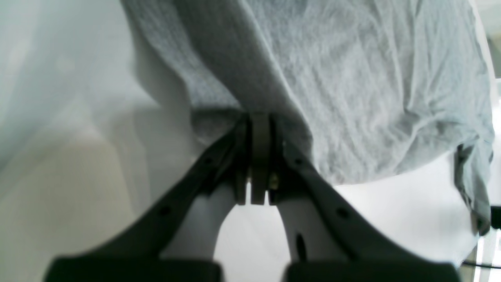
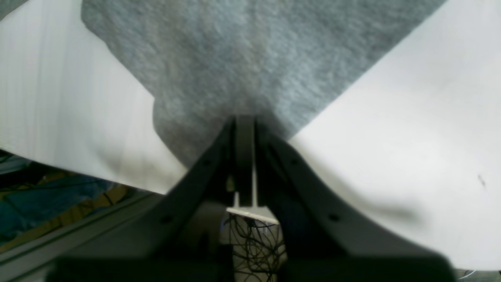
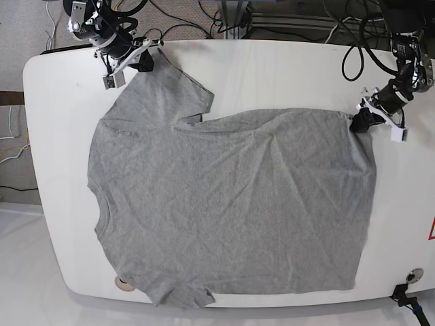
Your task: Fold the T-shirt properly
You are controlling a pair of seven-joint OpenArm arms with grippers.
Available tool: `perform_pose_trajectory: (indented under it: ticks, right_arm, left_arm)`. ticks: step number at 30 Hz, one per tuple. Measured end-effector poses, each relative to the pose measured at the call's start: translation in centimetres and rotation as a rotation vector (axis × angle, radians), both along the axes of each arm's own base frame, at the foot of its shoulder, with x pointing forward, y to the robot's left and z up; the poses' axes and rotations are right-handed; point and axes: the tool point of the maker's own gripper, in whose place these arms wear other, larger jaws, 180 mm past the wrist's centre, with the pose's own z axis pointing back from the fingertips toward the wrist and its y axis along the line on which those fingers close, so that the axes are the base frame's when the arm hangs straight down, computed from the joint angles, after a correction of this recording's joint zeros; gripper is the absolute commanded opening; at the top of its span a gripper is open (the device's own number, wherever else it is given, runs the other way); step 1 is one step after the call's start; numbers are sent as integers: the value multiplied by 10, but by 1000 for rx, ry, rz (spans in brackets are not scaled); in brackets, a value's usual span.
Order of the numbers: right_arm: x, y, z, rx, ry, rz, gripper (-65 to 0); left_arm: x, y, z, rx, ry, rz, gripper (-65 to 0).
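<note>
Two hands, each pinched tight on grey cloth; left hand (image 1: 260,117) with fingers (image 1: 259,156) pressed together over a bunched edge of the T-shirt (image 1: 352,86), at the far right corner of the hem in the base view (image 3: 359,121); right hand (image 2: 244,119) likewise closed, fingers (image 2: 244,156) flat against each other, nipping the tip of a sleeve (image 2: 242,58), at the far left in the base view (image 3: 145,60).

Spread outward from both grips, the T-shirt (image 3: 231,204) flat and wrinkled across most of the white bench (image 3: 285,68); neck opening toward the left edge; far sleeve drawn out toward the right hand, near sleeve lying at the near edge and hanging slightly over it; hem along the right side, running from the left hand toward the near right.

Beyond the bench's far edge, a tangle of black cables (image 3: 204,17) on the floor.
</note>
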Motion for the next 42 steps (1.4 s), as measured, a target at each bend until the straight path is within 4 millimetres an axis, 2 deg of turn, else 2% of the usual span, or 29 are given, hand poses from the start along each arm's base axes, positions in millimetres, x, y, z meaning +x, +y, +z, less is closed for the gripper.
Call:
perform_pose_trajectory:
  ticks: [6,15,24,29,31,35,38,40,42]
  right_arm:
    - [-4,-1,-2,-9,10,4,-650]
    - [-5,-9,-4,-60,12,14,-650]
    - [-6,-20,-6,-98,-11,-8,-650]
    - [-1,-20,-3,-108,-16,5,-650]
    - [-1,-24,-3,-120,-15,11,-650]
    - [-10,-35,-4,-146,6,30,-641]
    - [14,-18,0,-101,-51,-8,-641]
    - [25,-4,11,-45,-106,9,-641]
    - [20,-14,5,-90,-74,2,-641]
  left_arm:
    - [0,-2,3,28,2,-27,-650]
    - [4,25,19,112,-9,-46,-650]
    - [4,24,25,122,-35,-51,-650]
    - [-8,17,11,111,-1,-78,-650]
    - [-8,19,12,111,-5,-74,-650]
    - [-14,20,10,115,6,-74,-642]
    - [-29,10,-5,78,41,-62,-642]
    - [-36,1,-6,44,32,-74,-642]
    - [-32,6,-6,78,49,-89,-642]
